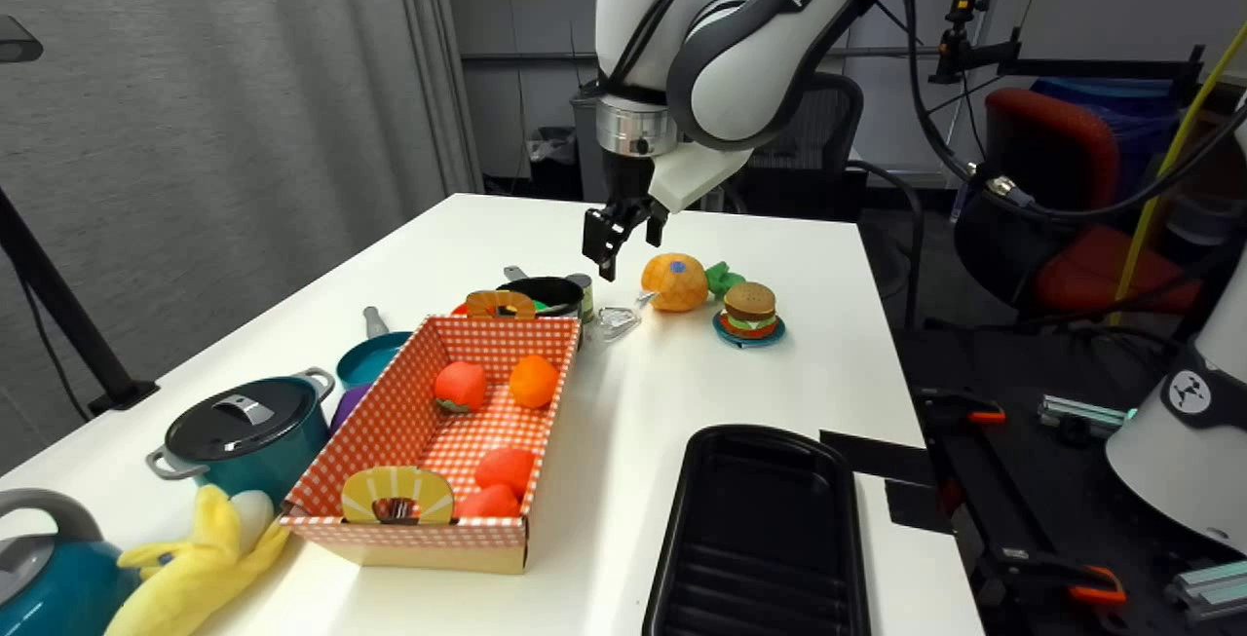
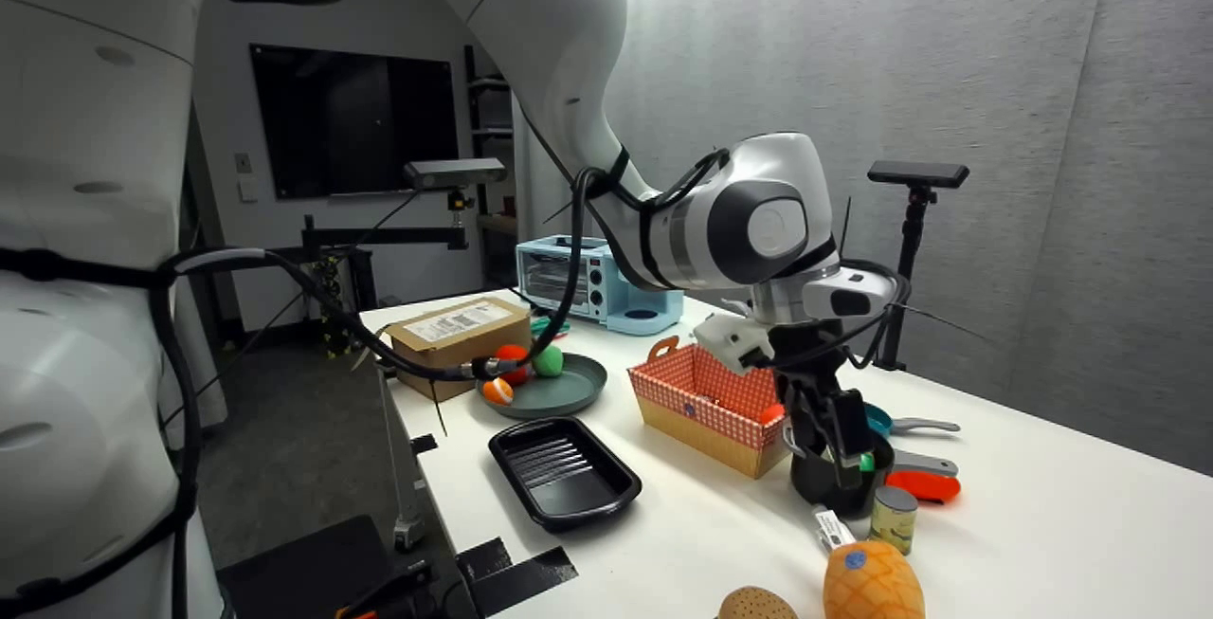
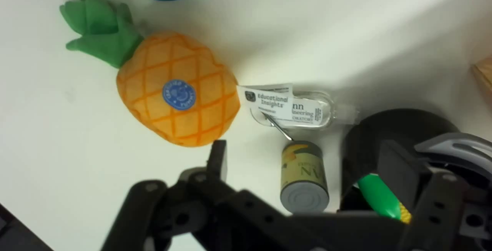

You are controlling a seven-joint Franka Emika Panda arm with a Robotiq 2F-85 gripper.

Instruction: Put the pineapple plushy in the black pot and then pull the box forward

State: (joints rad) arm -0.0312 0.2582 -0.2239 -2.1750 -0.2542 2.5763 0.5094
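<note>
The pineapple plushy (image 1: 674, 282) lies on its side on the white table, with its green tuft towards the burger. It also shows in the wrist view (image 3: 173, 89) and at the lower edge of an exterior view (image 2: 872, 583). The black pot (image 2: 823, 486) stands beside the end of the red-and-white checkered box (image 2: 701, 422) and holds a green-and-yellow toy (image 3: 380, 197). The box (image 1: 390, 431) holds several red and orange fruits. My gripper (image 3: 309, 162) is open and empty, above the can and the pot. The plushy is beyond its left finger in the wrist view.
A small can (image 3: 303, 174) and a clear bottle (image 3: 307, 108) lie between plushy and pot. A burger on a teal plate (image 1: 748, 334) is beside the plushy. A black tray (image 1: 765, 529), a teal lidded pot (image 1: 248, 431) and a yellow plush (image 1: 200, 568) are near the box.
</note>
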